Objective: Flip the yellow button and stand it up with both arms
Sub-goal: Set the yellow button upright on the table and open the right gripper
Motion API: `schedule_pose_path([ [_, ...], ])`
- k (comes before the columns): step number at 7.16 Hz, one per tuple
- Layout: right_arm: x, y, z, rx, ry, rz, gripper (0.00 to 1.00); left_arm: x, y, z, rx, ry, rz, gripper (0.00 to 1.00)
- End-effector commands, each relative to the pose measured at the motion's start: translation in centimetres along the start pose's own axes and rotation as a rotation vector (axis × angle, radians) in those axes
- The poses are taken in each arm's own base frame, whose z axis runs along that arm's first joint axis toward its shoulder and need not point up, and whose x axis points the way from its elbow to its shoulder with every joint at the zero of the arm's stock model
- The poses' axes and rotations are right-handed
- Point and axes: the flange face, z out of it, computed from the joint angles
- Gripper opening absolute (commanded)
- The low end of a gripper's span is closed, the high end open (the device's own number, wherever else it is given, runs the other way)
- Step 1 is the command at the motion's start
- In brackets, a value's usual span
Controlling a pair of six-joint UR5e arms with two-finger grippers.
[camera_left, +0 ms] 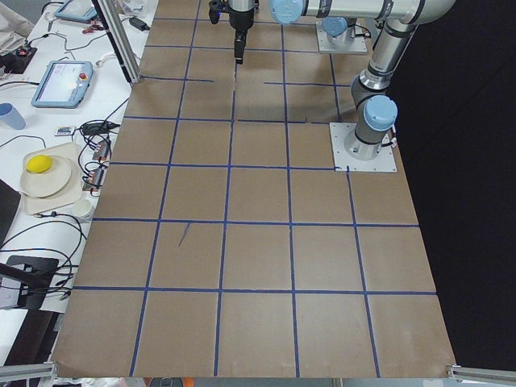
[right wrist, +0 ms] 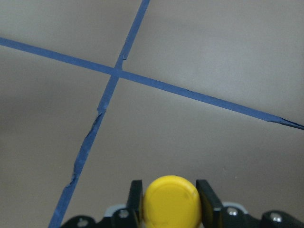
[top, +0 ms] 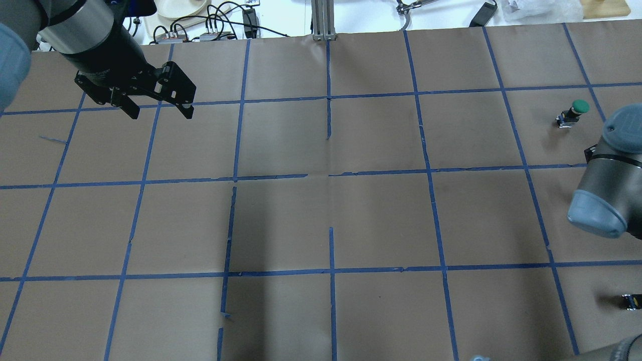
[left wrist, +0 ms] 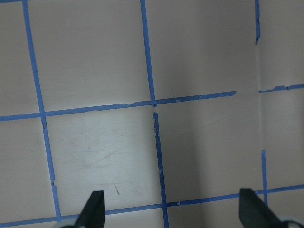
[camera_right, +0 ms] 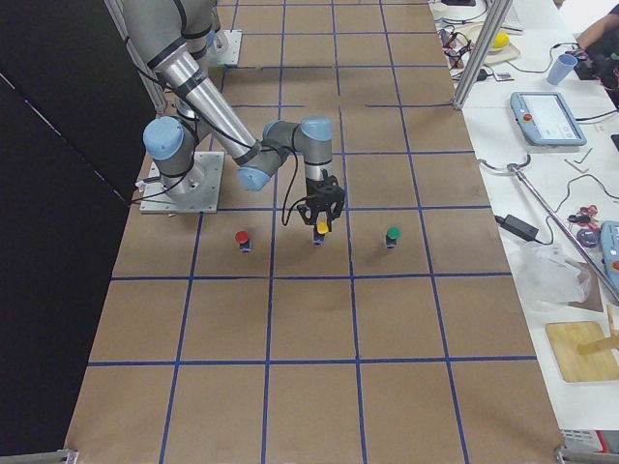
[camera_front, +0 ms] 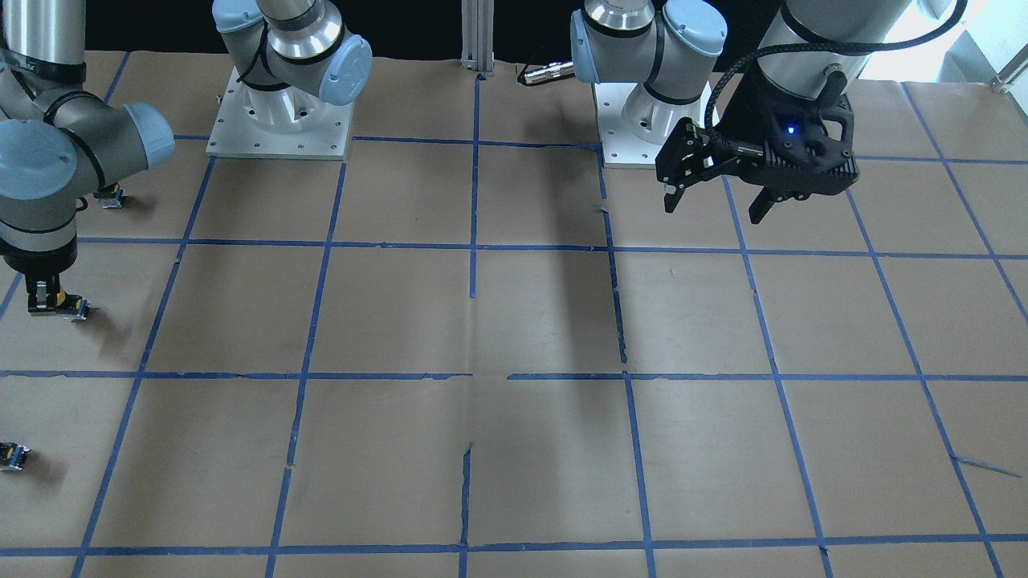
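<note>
Out right, our right claw [right wrist: 170,191] clamped the yellow button [right wrist: 171,202]; left claw [top: 161,113] hung open.
Light, rigid, we judged: best gripped by its round cap.

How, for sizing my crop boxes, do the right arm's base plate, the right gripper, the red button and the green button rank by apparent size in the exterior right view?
1. base plate
2. right gripper, shut on the yellow button
3. red button and green button: they look alike, so not ranked.
</note>
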Motion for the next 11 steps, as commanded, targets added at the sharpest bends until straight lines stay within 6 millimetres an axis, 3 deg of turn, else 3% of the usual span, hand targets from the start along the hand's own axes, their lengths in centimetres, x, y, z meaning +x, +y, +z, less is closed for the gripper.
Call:
schedule_pose_path([
  [1,0.1,0.1,0.1,0.0,0.008,0.0,0.5,-0.1,0.0,0.0,0.001,0.0,-0.001,0.99],
  [2,0.2,0.2,0.2,0.001,0.02,-0.014,0.66,-0.1,0.0,0.0,0.001,0.0,-0.001,0.99],
  [3,0.4,0.4,0.3,-0.003,0.035,-0.025,0.94,-0.1,0.0,0.0,0.001,0.0,-0.001,0.99],
  [4,0.5,0.3,0.3,-0.003,0.036,-0.027,0.99,-0.1,0.0,0.0,0.001,0.0,-0.001,0.99],
  [6,0.9,0.0,-0.9,-0.018,0.049,-0.073,1.0,-0.1,0.0,-0.1,0.003,0.0,-0.001,0.99],
  [8,1.9,-1.4,-6.0,-0.068,0.068,-0.102,1.0,0.0,0.0,-0.1,0.003,0.0,0.0,0.99],
  [11,-1.1,-6.4,-11.9,-0.268,0.075,-0.187,1.0,-0.1,-0.1,-0.1,0.004,-0.001,-0.001,0.99],
])
